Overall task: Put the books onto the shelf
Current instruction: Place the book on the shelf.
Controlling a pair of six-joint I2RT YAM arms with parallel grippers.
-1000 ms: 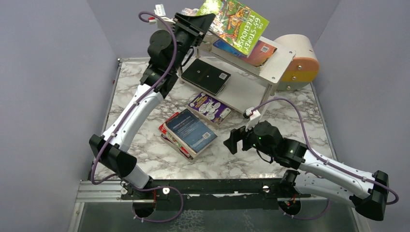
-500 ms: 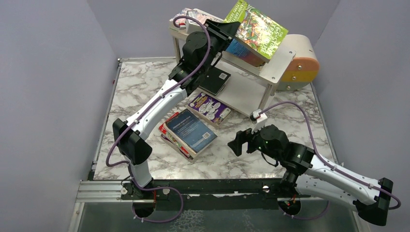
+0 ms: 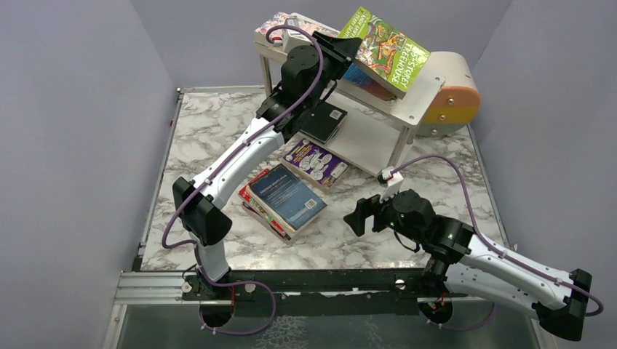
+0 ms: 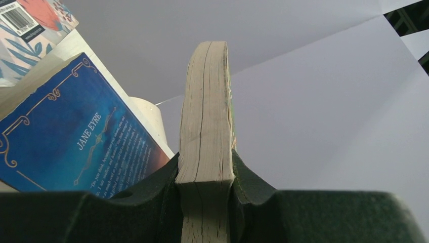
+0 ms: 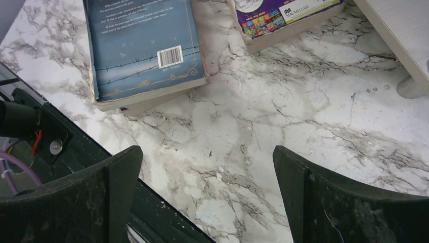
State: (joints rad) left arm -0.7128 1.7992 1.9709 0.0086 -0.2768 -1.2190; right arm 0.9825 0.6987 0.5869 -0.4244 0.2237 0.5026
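**Green paperback held over the shelf's top board**

My left gripper [image 4: 205, 172] is clenched on the page edge of the thick green-covered paperback [image 3: 385, 47] and holds it tilted above the top board of the pale wooden two-tier shelf [image 3: 416, 98]. Below the held paperback, a dark blue paperback [image 4: 76, 136] lies on the same board. My right gripper [image 5: 207, 157] hangs with its jaws wide apart, grasping nothing, over the white marble table [image 5: 243, 126]. Ahead of it lie a blue-grey paperback [image 5: 144, 45] and a purple cartoon paperback [image 5: 283, 15].
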